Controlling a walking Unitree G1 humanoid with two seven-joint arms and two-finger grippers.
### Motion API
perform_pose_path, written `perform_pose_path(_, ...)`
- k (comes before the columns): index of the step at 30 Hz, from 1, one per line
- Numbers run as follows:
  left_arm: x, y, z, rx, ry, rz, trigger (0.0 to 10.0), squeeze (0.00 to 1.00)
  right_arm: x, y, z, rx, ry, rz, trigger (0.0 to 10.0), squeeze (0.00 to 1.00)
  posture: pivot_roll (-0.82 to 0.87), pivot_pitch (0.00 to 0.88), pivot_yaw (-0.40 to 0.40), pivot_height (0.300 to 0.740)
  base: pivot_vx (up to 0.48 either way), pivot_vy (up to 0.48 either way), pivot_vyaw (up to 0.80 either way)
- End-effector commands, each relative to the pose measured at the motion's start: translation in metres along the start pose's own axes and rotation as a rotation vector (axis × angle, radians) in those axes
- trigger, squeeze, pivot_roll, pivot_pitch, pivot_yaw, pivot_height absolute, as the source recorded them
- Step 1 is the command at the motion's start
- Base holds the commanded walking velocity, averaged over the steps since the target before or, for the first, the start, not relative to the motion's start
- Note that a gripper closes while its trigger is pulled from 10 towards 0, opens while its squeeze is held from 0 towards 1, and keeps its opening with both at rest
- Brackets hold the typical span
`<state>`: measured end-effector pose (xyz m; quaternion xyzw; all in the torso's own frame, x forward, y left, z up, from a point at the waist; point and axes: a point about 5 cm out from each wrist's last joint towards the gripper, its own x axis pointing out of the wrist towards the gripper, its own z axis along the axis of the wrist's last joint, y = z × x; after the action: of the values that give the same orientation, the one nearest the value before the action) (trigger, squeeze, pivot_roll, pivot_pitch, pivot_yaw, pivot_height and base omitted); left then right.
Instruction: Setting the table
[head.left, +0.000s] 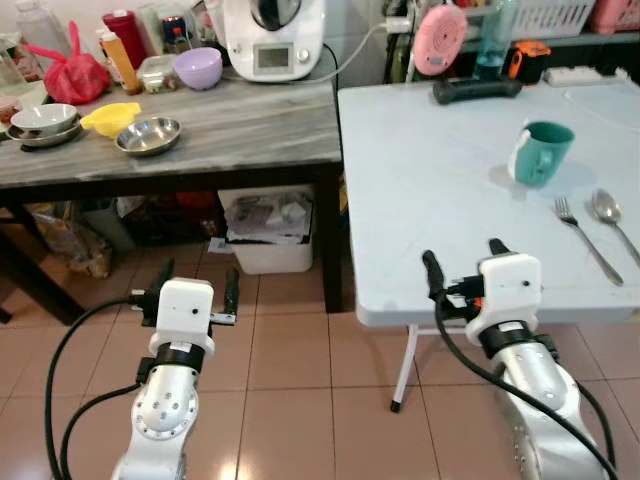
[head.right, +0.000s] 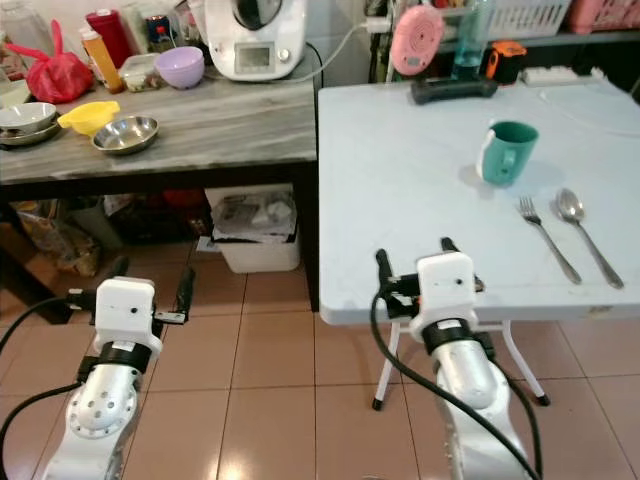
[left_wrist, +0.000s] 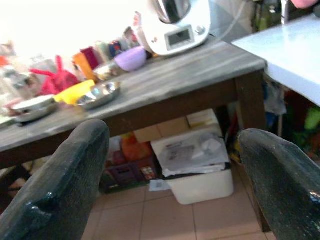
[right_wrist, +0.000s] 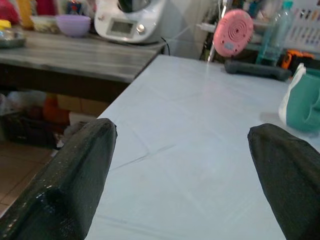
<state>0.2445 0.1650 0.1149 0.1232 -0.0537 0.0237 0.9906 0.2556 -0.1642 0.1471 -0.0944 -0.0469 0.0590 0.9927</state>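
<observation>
1. While both arms are raised, right gripper (head.left: 465, 263) sits at the near edge of the white folding table (head.left: 430, 190), fingers spread wide, nothing between them.
2. Ahead of the right jaws: bare tabletop, then the teal mug (head.left: 542, 152) further on toward their right side, standing upright.
3. Well to the right of those jaws, fork (head.left: 586, 237) and spoon (head.left: 612, 217) lie side by side on the same table, near each other, not touching; mug sits beyond them.
4. Far past the right jaws at the table's back edge: pink round fan (right_wrist: 233, 32), black remote-like bar (head.left: 476, 89), clear bottle (right_wrist: 276, 34).
5. Left gripper (head.left: 197, 287) hangs over the tiled floor (head.left: 290, 370), fingers wide apart, empty.
6. Ahead of the left jaws: grey wooden side table (head.left: 230, 130), with a white bin of papers (left_wrist: 200, 160) under it.
7. On that table, beyond the left jaws: steel bowl (head.left: 148, 135), yellow bowl (head.left: 110, 117), stacked bowl on a plate (head.left: 43, 122), purple bowl (head.left: 198, 68), red bag (head.left: 72, 72), white kitchen machine (head.left: 272, 35).
</observation>
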Motion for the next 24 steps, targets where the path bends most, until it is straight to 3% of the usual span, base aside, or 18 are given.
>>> perform_pose_path(1,0.0007,-0.0005,0.0009,0.002,-0.001,-0.011,10.0,0.0,-0.0002,-0.0026,-0.0006,-0.001,0.008,-0.014,10.0,0.0,-0.13,0.072,0.126,0.74,0.0,-0.412,-0.56)
perform_pose_path(9,0.0017,-0.0011,0.0001,0.003,0.002,-0.017,10.0,0.0,0.0002,-0.0029,-0.0011,-0.003,0.009,-0.015,10.0,0.0,-0.13,0.07,0.127,0.74,0.0,-0.411,-0.59)
perform_pose_path(12,0.002,-0.0011,0.0003,0.004,0.001,-0.017,10.0,0.0,0.0005,-0.0024,-0.0008,-0.004,0.008,-0.014,10.0,0.0,-0.13,0.07,0.127,0.74,0.0,-0.405,0.0)
perform_pose_path(24,0.0015,-0.0015,0.0011,-0.043,-0.002,-0.031,10.0,0.0,0.0026,-0.0018,-0.001,-0.011,0.003,-0.008,10.0,0.0,-0.13,0.069,0.123,0.74,0.0,0.0,0.0)
